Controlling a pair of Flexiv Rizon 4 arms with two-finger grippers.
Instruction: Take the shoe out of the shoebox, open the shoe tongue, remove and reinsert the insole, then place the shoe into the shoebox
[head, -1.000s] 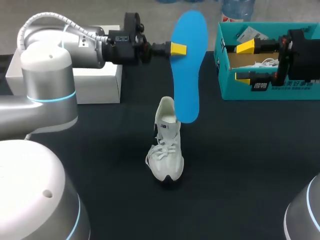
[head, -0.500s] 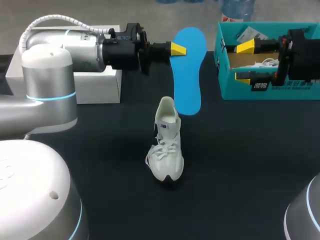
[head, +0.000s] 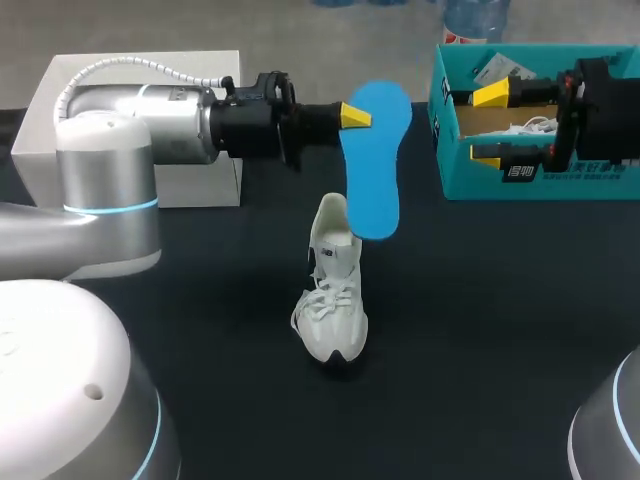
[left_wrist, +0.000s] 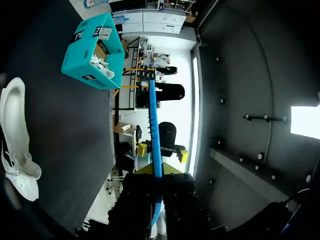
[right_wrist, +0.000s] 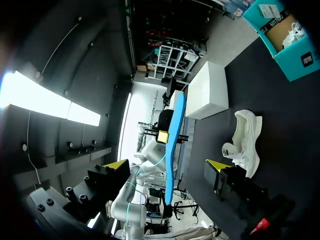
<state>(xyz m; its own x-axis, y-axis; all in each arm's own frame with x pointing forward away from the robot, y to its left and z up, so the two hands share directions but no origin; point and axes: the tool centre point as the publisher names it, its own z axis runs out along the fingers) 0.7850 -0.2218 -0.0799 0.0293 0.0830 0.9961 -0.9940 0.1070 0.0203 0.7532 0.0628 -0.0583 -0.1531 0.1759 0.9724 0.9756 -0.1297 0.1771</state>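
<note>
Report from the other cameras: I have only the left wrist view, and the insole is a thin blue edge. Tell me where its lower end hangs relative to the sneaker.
Observer: In the head view the blue insole hangs broad side on from the left gripper. Its lower end overlaps the heel collar of the white sneaker; I cannot tell whether they touch.
Operator: Give me the right gripper.
Observer: The right gripper is over the teal shoebox, fingers open and empty.
Operator: Name anything beside my arm.
Observer: A white box sits on the table beside the left arm, apart from the sneaker.
</note>
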